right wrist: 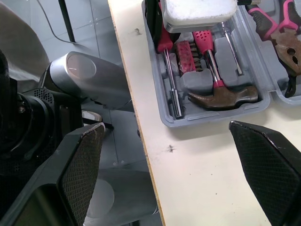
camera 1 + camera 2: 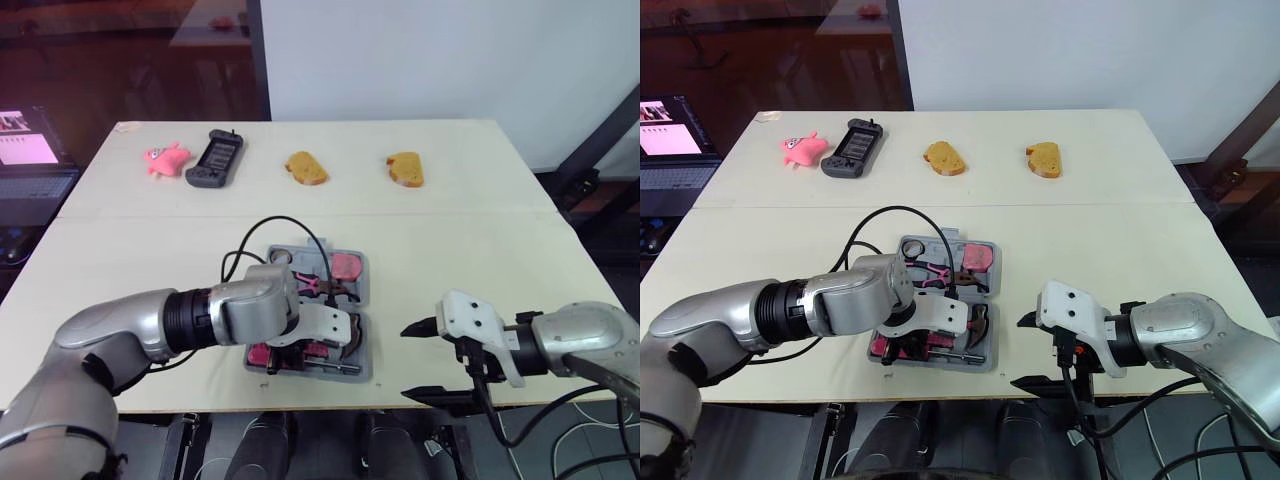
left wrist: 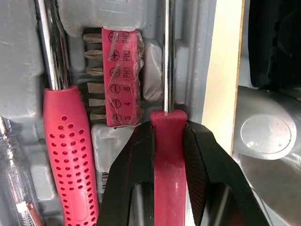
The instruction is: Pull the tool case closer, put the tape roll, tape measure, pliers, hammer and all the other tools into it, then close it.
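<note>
Left wrist view: my left gripper (image 3: 168,127) was opening around the pink handle of a slim steel-shafted screwdriver (image 3: 168,56), one black finger on each side, so the shaft ran straight along its moulded groove.
Tool case: the grey plastic tool case (image 1: 207,118) lay open on the pale wooden table (image 2: 450,230), close to the front edge and between my arms. I judged it near enough that the pulling was done.
Screwdriver's place: it sat in the groove nearest the table's front edge, just beside the pink block of screwdriver bits (image 3: 123,77). I judged it seated or nearly so.
Already stowed: the brown-headed hammer with a dotted pink handle (image 1: 223,97) lay in the same half, and the pink-handled pliers (image 1: 287,47) lay in the far half.
Right gripper (image 2: 405,363): its fingers were spread wide and held nothing. It hovered at the table's front edge to the right of the case and apart from it, which I judged left my left arm room.
Step in hand: I was letting go of the screwdriver.
Risk: a tilted handle would sit proud of the groove and could stop the lid closing.
Far side: two slices of toasted bread (image 2: 305,167) lay well apart from the case and had no part in this job.
</note>
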Tool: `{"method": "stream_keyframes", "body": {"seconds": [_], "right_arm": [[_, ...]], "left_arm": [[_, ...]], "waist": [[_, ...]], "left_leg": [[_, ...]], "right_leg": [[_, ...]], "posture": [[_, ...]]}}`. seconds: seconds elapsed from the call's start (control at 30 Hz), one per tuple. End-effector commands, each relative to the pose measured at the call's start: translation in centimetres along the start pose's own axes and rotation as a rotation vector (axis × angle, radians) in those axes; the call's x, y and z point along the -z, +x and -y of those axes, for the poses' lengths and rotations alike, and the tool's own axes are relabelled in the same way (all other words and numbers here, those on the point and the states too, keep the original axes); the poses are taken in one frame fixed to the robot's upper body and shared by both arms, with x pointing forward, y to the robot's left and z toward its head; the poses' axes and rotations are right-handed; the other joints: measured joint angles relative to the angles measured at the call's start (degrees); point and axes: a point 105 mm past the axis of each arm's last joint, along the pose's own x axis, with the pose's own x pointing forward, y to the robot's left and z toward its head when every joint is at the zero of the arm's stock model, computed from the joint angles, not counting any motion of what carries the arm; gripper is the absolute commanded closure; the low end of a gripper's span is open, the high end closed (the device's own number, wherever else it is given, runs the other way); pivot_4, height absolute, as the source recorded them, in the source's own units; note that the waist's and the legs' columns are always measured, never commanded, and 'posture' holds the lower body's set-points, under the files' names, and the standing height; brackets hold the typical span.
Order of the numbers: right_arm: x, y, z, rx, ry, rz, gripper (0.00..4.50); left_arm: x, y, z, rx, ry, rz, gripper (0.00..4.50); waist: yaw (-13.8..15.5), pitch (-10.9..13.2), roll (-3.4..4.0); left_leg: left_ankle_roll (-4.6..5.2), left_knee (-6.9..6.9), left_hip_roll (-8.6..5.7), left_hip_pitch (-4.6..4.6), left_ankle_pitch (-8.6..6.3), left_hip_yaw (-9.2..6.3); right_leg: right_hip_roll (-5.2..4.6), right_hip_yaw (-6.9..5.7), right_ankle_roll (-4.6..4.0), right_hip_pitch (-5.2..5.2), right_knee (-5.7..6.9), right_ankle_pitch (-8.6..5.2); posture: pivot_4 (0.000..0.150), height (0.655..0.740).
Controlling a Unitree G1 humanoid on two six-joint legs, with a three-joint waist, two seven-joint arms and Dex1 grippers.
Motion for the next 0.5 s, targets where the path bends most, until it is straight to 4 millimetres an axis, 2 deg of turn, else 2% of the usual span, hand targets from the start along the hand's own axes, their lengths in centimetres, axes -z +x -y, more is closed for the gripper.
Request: {"method": "stream_keyframes", "body": {"seconds": [0.03, 0.1, 0.33, 0.5], "right_arm": [[-0.4, -0.1, 0.0, -0.003, -0.024, 0.012, 0.00], [-0.4, -0.1, 0.0, -0.004, -0.023, 0.012, 0.00], [-0.4, -0.1, -0.1, -0.008, -0.019, 0.012, 0.00], [-0.5, -0.2, -0.1, -0.012, -0.022, 0.015, 0.00]], "left_arm": [[-1.1, -1.3, -0.4, -0.047, 0.005, 0.056, 2.78], [-1.0, -2.0, -0.6, -0.059, -0.009, 0.075, 1.95], [-0.6, -4.9, 0.0, -0.060, -0.075, 0.192, 1.95], [-0.8, -6.8, 0.4, -0.052, -0.090, 0.408, 1.95]], "waist": [[0.01, -0.01, 0.01], [-0.10, 0.01, -0.02], [-0.25, 0.03, 0.03], [-0.23, 0.03, 0.04]], "left_leg": [[0.00, 0.00, 0.00, 0.00, 0.00, 0.00], [0.00, 0.01, 0.00, 0.00, 0.00, -0.01], [0.02, -0.04, 0.03, 0.00, -0.02, -0.01], [0.02, -0.04, 0.03, 0.00, -0.02, 0.00]], "right_leg": [[0.00, 0.00, 0.00, 0.00, 0.00, 0.00], [0.00, 0.00, 0.00, 0.01, 0.00, 0.00], [0.02, 0.00, 0.04, -0.05, 0.03, 0.00], [0.02, 0.01, 0.02, -0.05, 0.00, -0.01]], "posture": [[0.150, 0.7400], [0.150, 0.7400], [0.150, 0.7400], [0.150, 0.7400]]}}
